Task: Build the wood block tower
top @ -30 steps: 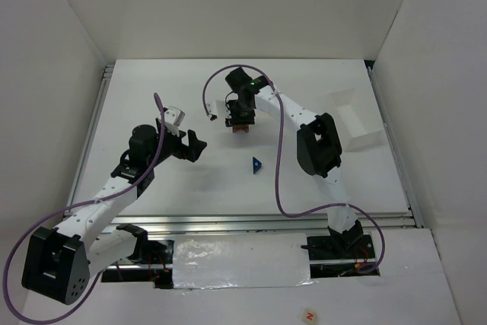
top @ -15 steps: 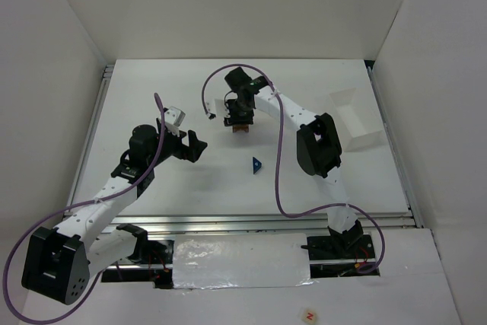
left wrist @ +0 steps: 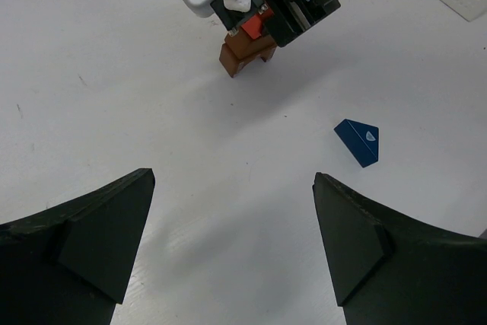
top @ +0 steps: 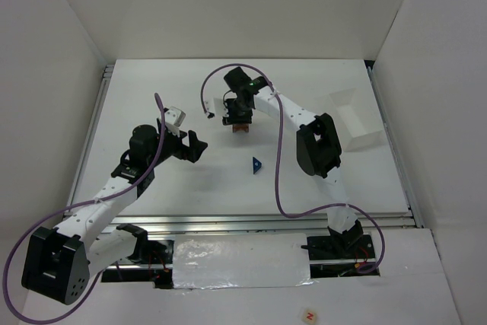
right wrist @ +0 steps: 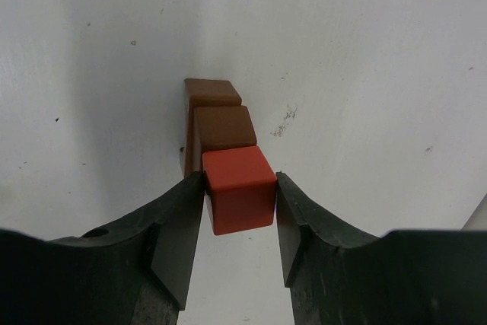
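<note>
Upper centre of the top view, the right pincer (right wrist: 238, 186) clamps the red cube (right wrist: 237, 202) over two brown blocks (right wrist: 221, 123). An off-centre release could topple them. The left pincer (left wrist: 232, 179) gapes empty near the blue wedge (left wrist: 358, 141).

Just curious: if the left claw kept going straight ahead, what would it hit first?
Probably the right gripper, where it holds the red cube over the brown blocks. Depth is unclear.

From above, the right pincer (top: 240, 120) hides the red cube (left wrist: 253, 28) and most of the brown blocks (top: 242, 129).
</note>
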### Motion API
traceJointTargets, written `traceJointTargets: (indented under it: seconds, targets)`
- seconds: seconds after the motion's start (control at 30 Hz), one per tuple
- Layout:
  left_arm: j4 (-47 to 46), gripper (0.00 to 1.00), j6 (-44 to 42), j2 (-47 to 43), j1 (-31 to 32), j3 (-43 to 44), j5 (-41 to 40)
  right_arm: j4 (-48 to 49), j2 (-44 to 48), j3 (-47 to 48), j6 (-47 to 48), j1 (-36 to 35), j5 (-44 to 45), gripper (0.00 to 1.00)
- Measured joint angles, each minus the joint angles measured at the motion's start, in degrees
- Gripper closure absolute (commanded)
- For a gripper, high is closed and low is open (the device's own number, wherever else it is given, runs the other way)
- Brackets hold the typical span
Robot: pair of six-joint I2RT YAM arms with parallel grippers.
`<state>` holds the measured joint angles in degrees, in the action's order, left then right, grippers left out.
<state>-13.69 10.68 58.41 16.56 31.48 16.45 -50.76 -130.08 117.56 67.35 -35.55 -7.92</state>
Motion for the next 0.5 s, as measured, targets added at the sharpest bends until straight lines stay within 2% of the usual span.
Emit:
traceJointTargets:
  seconds: [0.5]
  targets:
    - [0.0, 0.01, 0.0, 0.0, 0.2, 0.0, 0.3, 1.3, 0.0, -0.3, -0.2, -0.3, 0.3, 0.51]
